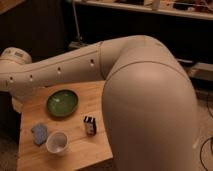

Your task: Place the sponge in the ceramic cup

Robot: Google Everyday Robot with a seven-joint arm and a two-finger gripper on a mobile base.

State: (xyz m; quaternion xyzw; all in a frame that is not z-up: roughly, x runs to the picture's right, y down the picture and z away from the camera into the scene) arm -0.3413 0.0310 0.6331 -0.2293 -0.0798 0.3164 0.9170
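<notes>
arm (75,67): a big white limb that crosses the view from the lower right to the left edge. It reaches over the table's back-left corner, and its bulk hides the table's right side.
table (75,147): a light wooden top, with the small things grouped on its left half under the arm's reach.
gripper: beyond the arm's far end at the left edge, probably tucked below the wrist and out of sight. Its jaws are spread wide and it carries no task thing.
green bowl (62,102): wide and shallow, behind the cup.
ceramic cup (57,142): white and upright, with its mouth free and nothing seen in its pale inside, so it can receive the sponge.
sponge (39,133): lies flat on the wood just left of the cup, not in it. It is a soft light-blue block about as wide as the cup, so I judge the fit will be snug.
box (90,125): small, black-and-white and upright, standing apart to the cup's right.
</notes>
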